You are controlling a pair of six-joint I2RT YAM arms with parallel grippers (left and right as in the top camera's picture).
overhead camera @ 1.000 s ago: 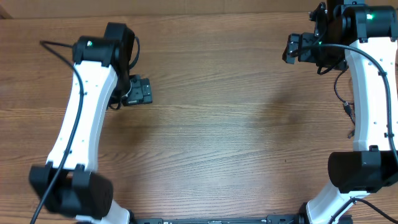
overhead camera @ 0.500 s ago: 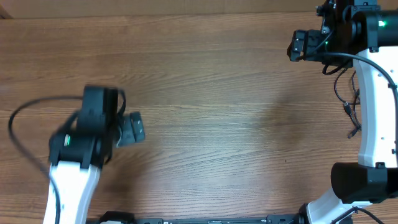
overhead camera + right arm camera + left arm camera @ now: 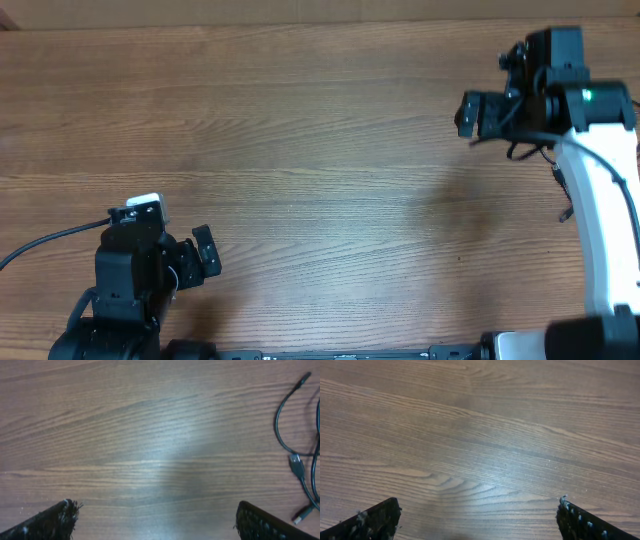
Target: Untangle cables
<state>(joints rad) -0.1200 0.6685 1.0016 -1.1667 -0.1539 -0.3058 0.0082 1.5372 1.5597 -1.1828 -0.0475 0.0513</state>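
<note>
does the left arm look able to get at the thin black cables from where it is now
Probably not: the left pincer sits at the near left corner, while the thin black cables lie far right, beside the white right arm.

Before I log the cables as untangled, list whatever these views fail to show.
Overhead: the right arm covers part of the cables; only a short stretch shows beside it.
Right wrist: the cables run off the right edge, so any crossing beyond it cannot be judged.
Left wrist: only the tips of the left fingers show, cut by the bottom edge.
</note>
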